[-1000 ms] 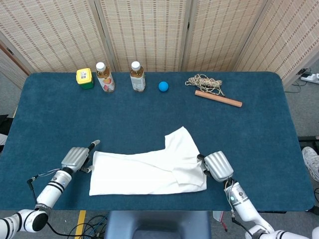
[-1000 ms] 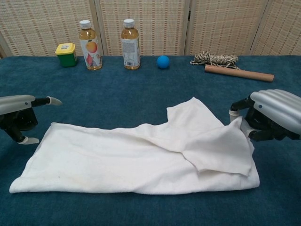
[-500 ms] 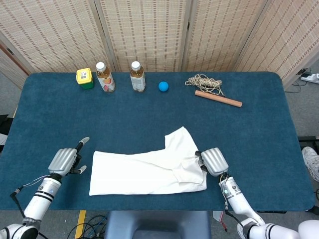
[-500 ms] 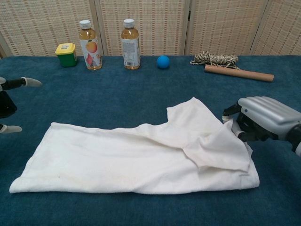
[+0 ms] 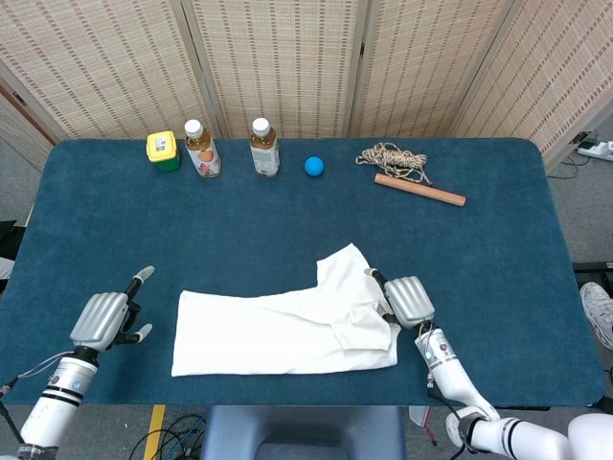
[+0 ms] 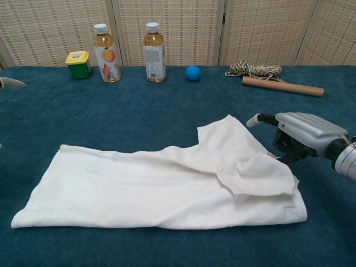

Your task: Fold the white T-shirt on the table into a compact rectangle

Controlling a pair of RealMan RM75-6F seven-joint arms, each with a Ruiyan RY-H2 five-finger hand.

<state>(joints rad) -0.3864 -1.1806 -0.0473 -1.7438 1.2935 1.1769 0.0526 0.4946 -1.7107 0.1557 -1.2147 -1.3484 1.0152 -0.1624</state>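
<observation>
Because the garment is only part-folded, the nearest item is the white cotton T-shirt [image 5: 287, 331], lying flat as a long band across the near middle of the dark blue felt-covered table [image 5: 498, 268], its right end doubled over and one sleeve flap jutting toward the far side; a further fold across its length seems needed before it counts as a compact rectangle

Right hand [image 6: 303, 133], silver-shelled: low at the shirt's right end, just beside the doubled flap, one finger extended over the cloth, holding nothing; whether any fingertip touches the fabric cannot be told. Its position suits taking up that end for the next fold

Left hand [image 5: 103, 318], silver-shelled: on the near left, apart from the shirt's left edge, fingers spread, empty; in the chest view only a fingertip shows at the frame edge. It appears stood off, leaving the cloth free

Far row, well apart from the shirt and likely set back to keep the folding space open:
- yellow-lidded green jar [image 5: 163, 151]
- two capped plastic bottles of amber drink [image 5: 201, 149], upright, side by side
- small blue ball [image 5: 314, 166]
- coil of tan rope [image 5: 393, 158], touching or just beside the wooden rod [image 5: 420, 190]

Beyond the table: woven cane screen panels [image 5: 278, 57]
</observation>
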